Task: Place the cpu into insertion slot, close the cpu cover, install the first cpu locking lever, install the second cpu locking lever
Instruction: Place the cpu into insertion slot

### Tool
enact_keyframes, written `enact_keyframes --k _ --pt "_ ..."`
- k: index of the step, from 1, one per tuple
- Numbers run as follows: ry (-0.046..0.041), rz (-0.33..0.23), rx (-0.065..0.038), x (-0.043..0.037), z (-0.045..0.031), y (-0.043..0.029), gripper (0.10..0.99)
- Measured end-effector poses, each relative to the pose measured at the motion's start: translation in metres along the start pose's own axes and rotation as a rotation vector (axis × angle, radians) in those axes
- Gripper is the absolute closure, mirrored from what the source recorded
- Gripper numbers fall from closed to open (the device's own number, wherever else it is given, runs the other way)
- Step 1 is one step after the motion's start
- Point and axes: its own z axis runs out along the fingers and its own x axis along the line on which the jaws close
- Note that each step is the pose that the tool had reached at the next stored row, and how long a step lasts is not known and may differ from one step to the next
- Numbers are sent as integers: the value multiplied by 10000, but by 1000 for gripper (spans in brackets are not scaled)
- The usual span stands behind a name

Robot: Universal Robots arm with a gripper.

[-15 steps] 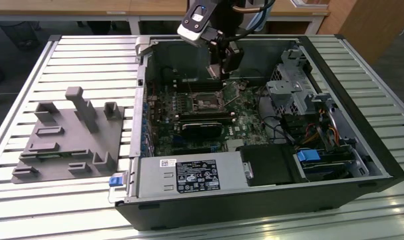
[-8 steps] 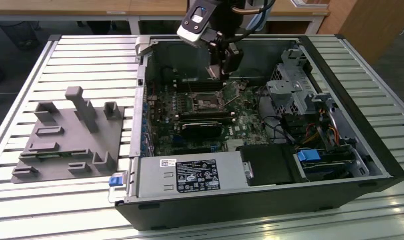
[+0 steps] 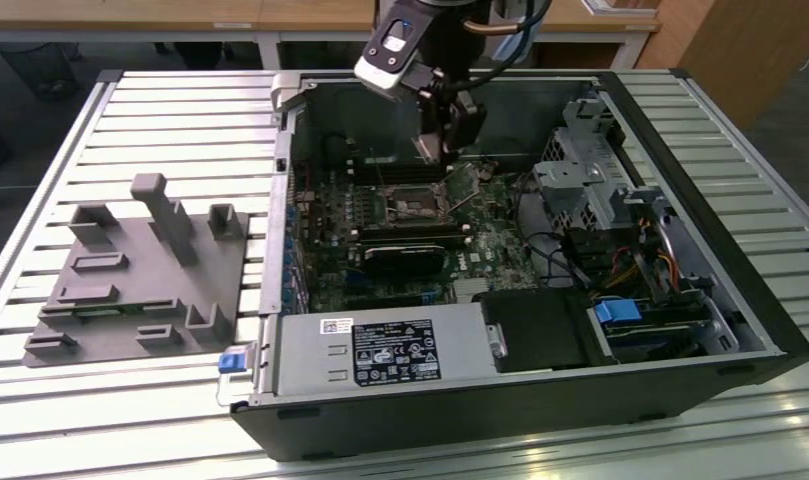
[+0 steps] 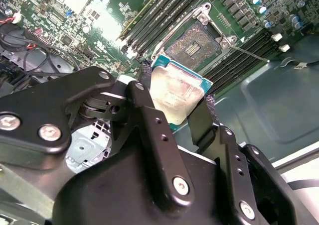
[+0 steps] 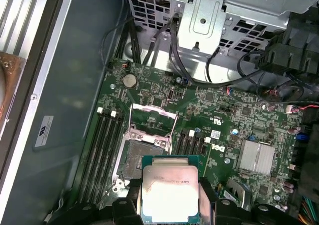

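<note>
Gripper (image 4: 177, 85) is clamped on the cpu (image 4: 175, 91), with one black finger (image 4: 149, 113) against one edge of the chip and the second finger against the opposite edge. The dull metal top faces the cameras in both wrist views, and a green border shows around it. In the first wrist view the cpu (image 5: 171, 192) sits square between the fingers of the gripper (image 5: 171, 201). It hangs above the motherboard (image 5: 224, 110) and is not seated. The open insertion slot (image 5: 132, 160) lies just past the chip's leading edge, partly overlapped by it, with its contact field exposed. The cpu cover (image 5: 145, 135) stands swung open on the far side of the slot, toward the drive cage (image 5: 209, 26). In the second wrist view the insertion slot (image 4: 194, 43) is bare and a thin wire lever (image 4: 249, 53) sticks out from its side. Rows of dark memory slots (image 4: 159, 11) flank it. In the exterior view the gripper (image 3: 438, 150) reaches down into the open computer case (image 3: 751, 330), just above and behind the slot (image 3: 415, 208). The chip is too small to make out there. The case lies on a slatted table (image 3: 57, 130), and a grey fixture block (image 3: 137, 270) rests well apart on the exterior view's left.
</note>
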Motion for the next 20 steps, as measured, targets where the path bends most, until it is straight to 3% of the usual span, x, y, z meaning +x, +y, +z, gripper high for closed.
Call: enact_keyframes --k 6,13,20 --pt "-119 60 -60 -1 75 -6 545" --pt "-244 1401 -78 -2 187 -16 545" --pt "-262 1591 -80 -2 235 -21 545"
